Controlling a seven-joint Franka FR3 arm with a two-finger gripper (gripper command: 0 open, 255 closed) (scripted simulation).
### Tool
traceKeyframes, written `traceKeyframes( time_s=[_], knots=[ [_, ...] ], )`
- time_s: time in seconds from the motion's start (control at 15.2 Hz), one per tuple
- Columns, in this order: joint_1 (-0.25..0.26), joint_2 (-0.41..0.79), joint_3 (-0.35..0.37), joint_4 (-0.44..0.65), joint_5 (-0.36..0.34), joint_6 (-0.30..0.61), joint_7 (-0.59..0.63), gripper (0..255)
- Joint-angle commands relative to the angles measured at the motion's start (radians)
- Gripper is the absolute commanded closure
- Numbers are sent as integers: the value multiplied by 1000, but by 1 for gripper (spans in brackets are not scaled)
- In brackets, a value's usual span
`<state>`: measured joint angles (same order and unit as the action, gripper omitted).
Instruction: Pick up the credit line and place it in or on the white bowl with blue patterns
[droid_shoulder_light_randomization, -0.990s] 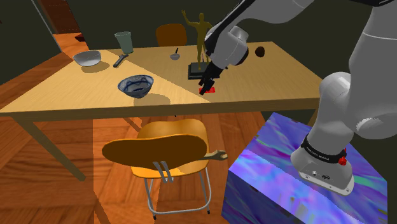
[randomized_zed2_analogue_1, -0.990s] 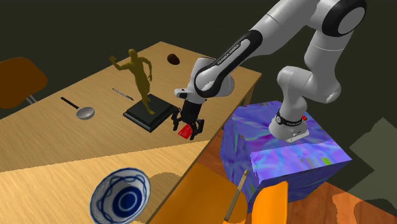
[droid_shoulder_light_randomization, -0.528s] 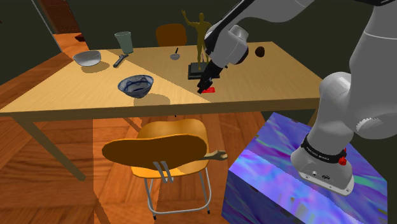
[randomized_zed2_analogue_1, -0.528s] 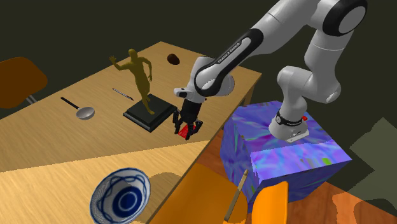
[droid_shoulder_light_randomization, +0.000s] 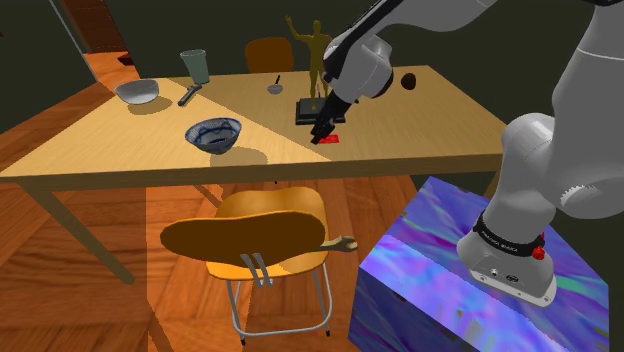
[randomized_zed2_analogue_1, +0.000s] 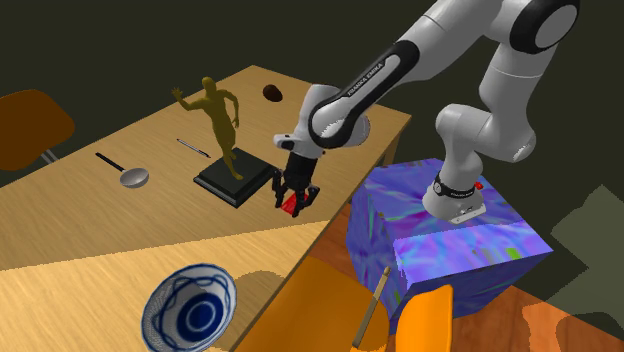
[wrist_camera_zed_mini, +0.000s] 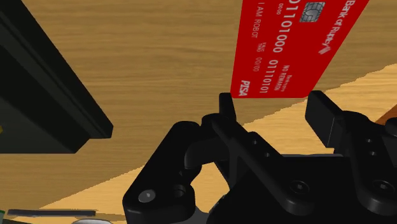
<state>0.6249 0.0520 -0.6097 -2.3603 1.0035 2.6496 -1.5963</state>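
Working outward from the gripper (wrist_camera_zed_mini: 273, 107), you find its two black fingers (wrist_camera_zed_mini: 226, 105) pressed against opposite long edges of the red credit card (wrist_camera_zed_mini: 289, 44), near one short end. The card is grasped. In the second exterior view it sits tilted between the fingertips, near the edge of the wooden table (randomized_zed2_analogue_1: 90, 230) that faces the stand (randomized_zed2_analogue_1: 450, 240). You cannot tell whether the card is clear of the tabletop.

Just beside the gripper is the black base (randomized_zed2_analogue_1: 232, 182) of a gold-coloured statue (randomized_zed2_analogue_1: 215, 105), which stands upright on it. Beyond the statue a small ladle (randomized_zed2_analogue_1: 133, 177) lies flat on the table.

Note the containers:
- The white bowl with blue patterns (droid_shoulder_light_randomization: 214, 133) stands upright, well apart from the card, toward the shoulder view's left. Its interior shows blue rings.
- A grey bowl (droid_shoulder_light_randomization: 137, 92) sits near the table's far left corner in the shoulder view.
- A cup (droid_shoulder_light_randomization: 194, 66) stands upright near the grey bowl.

You cannot tell what either the grey bowl or the cup holds.

An orange chair (droid_shoulder_light_randomization: 265, 230) stands at the table edge, below the patterned bowl in the shoulder view.
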Motion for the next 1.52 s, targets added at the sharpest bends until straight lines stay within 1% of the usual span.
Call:
traceKeyframes(
  time_s=[0.0, 0.33, 0.79, 1.12, 1.45],
  knots=[
    [2, -23, -5, -1, -50, -4, 43, 255],
    [0, -87, -9, -2, -177, -19, 154, 255],
    [-21, -164, 4, 12, -335, -59, 295, 255],
    [-41, -210, 21, 32, -425, -99, 379, 255],
    [-61, -247, 39, 60, -497, -147, 450, 255]
  ],
)
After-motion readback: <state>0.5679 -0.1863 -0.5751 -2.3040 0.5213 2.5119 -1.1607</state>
